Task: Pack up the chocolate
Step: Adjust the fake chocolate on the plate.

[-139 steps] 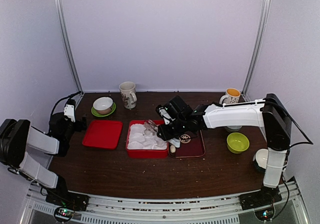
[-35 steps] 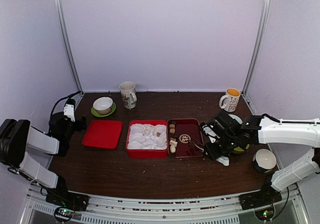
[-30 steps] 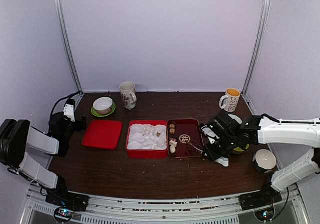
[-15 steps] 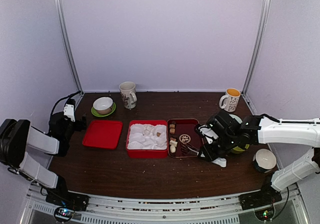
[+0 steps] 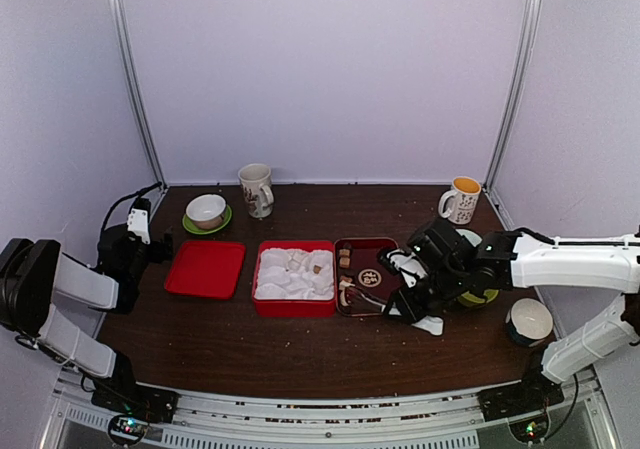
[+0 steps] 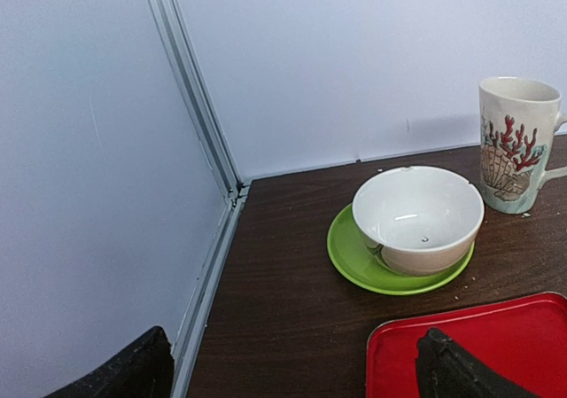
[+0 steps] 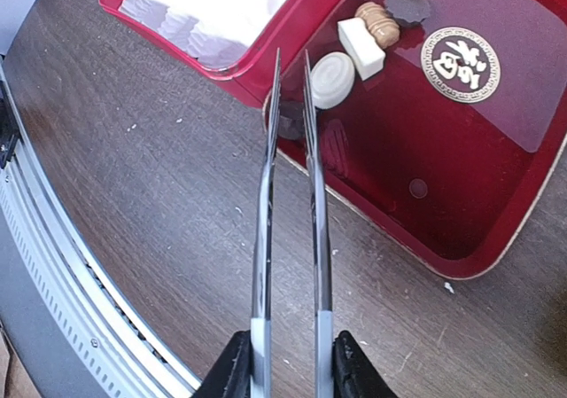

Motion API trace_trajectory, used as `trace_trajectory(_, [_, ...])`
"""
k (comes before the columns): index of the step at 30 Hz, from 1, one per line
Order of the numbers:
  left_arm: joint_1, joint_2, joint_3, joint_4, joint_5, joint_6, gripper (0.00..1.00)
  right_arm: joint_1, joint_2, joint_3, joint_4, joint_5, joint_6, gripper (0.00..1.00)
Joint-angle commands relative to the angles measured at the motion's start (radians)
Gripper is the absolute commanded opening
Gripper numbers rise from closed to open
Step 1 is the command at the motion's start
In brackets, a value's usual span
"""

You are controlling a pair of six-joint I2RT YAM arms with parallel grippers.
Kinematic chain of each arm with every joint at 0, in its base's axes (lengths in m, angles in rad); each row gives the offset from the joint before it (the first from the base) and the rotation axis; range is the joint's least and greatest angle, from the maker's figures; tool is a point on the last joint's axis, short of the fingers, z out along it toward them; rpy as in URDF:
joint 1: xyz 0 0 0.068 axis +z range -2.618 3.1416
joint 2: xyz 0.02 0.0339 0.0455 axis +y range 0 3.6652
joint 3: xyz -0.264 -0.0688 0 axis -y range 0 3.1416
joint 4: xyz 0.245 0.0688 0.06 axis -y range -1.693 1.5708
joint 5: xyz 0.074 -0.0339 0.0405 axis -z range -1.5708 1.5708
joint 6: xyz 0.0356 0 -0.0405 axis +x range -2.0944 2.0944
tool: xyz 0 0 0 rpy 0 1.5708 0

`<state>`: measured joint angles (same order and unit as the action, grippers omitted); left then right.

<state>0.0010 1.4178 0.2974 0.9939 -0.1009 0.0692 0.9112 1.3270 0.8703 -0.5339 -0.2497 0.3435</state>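
Inside the dark red tray [image 7: 461, 230] lie five chocolates [image 7: 334, 80]; right tool [image 7: 288, 362] pinches tongs [image 7: 314, 221], left tool [image 6: 292, 371] spread.

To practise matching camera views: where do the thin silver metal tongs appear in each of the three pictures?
Top external: thin silver metal tongs right of centre, tips over the near-left part of the dark red rectangular tray.
Left wrist: not in it.
Right wrist: tongs at centre, running up from the bottom edge.
Shared landmark: the tray, in the top and right wrist views.
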Motion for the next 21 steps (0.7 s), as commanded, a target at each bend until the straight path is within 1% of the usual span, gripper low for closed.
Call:
trace_trajectory(1, [0.009, 0.005, 0.014, 0.054, -0.005, -0.002, 0.98, 0.013, 0.027, 0.039, 0.048, -0.030, -0.001, 0.28])
trace_trajectory(9, [0.010, 0.004, 0.015, 0.053, -0.005, -0.002, 0.98, 0.018, 0.049, 0.045, 0.047, -0.042, -0.009, 0.25])
trace_trajectory(21, [0.009, 0.005, 0.014, 0.053, -0.005, -0.002, 0.98, 0.019, 0.095, 0.066, 0.010, -0.049, -0.033, 0.25])
